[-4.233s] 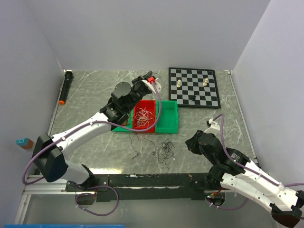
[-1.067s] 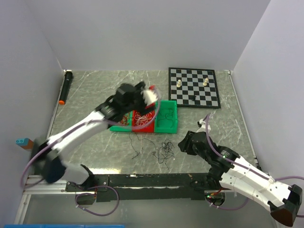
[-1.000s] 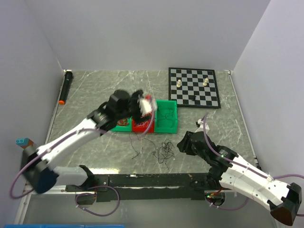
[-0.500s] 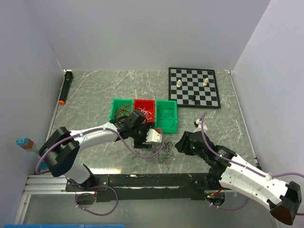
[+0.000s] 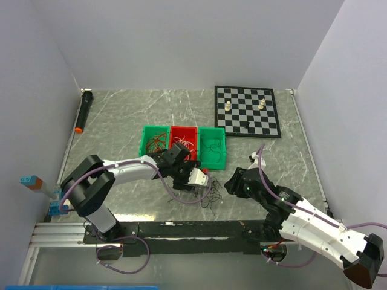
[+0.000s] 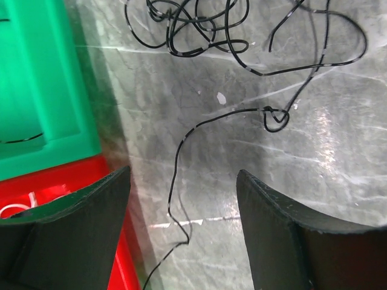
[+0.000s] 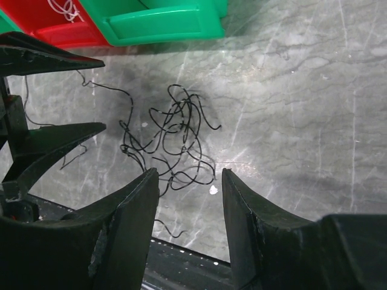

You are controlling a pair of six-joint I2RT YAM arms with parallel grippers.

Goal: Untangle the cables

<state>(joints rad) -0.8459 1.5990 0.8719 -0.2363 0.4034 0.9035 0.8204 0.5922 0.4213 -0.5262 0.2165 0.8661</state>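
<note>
The jaws of the left gripper (image 6: 182, 181) stand wide apart and grasp nothing. In the left wrist view only the grey table (image 6: 314, 181) and one loose wire (image 6: 181, 142), thin and black, show between the two fingers, and I cannot tell if a finger touches it. The jaws of the right gripper (image 7: 189, 181) are also released, with nothing between them. Just beyond its fingers, in the middle of the right wrist view, lies the black tangle (image 7: 172, 142), a small bunch of curly wires flat on the table. In the left wrist view this tangle is at the upper edge, and the loose wire goes from a small knot at the centre right down to the lower edge. In the top view the black tangle (image 5: 210, 192) is in the lower middle of the frame, with the left gripper (image 5: 196, 179) just at its upper left and the right gripper (image 5: 233, 183) just at its right. Above the left gripper three bins stand side by side in a row. The left green bin (image 5: 145, 148) holds red-brown wires (image 5: 157, 141), the red bin (image 5: 183, 128) holds white wires (image 5: 181, 144), and the right green bin (image 5: 211, 164) holds a few thin black wires. A chessboard (image 5: 247, 110) with a few pieces is at the upper right, right next to the bins, and a black stick (image 5: 82, 110) with an orange tip lies at the far left edge of the table.
</note>
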